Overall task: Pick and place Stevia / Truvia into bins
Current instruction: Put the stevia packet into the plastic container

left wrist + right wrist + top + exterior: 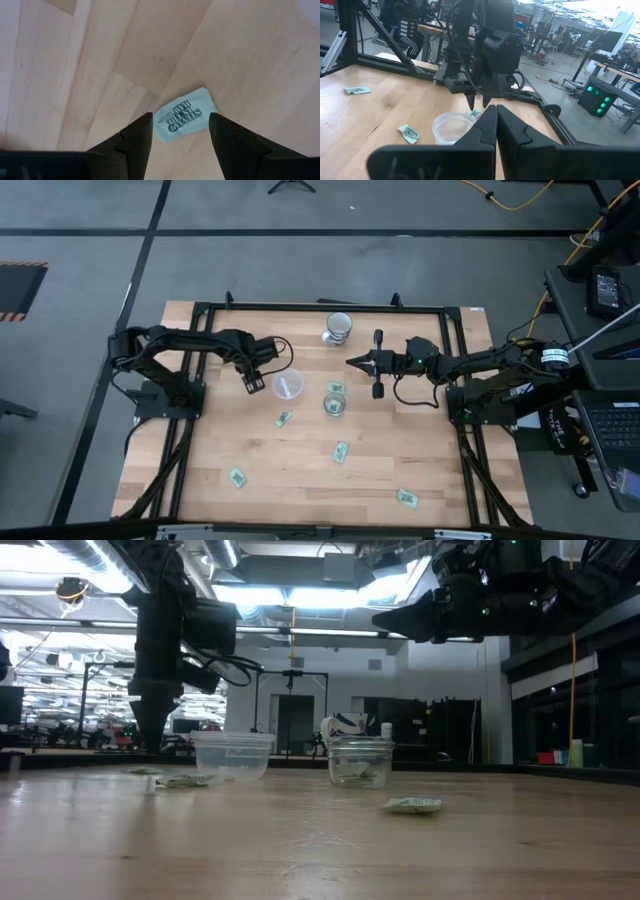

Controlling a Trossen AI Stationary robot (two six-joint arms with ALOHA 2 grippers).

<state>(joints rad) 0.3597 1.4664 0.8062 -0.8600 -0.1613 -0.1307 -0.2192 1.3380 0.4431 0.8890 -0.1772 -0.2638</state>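
Left wrist view shows the left gripper [180, 131] open astride a Stevia packet [184, 116] near the table's left edge beside the wider cup [288, 385]; descend squarely, pinch flat.

A grey floor [90, 210] with dark seams surrounds the wooden table [300, 470]; beyond it, bright ceiling lights [270, 590] hang over workbenches [615, 70].

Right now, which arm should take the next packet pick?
Left. The left gripper is open, pointing down with a green packet framed between its fingers, beside the wide cup. The right gripper is shut, held level above the table, over no packet.
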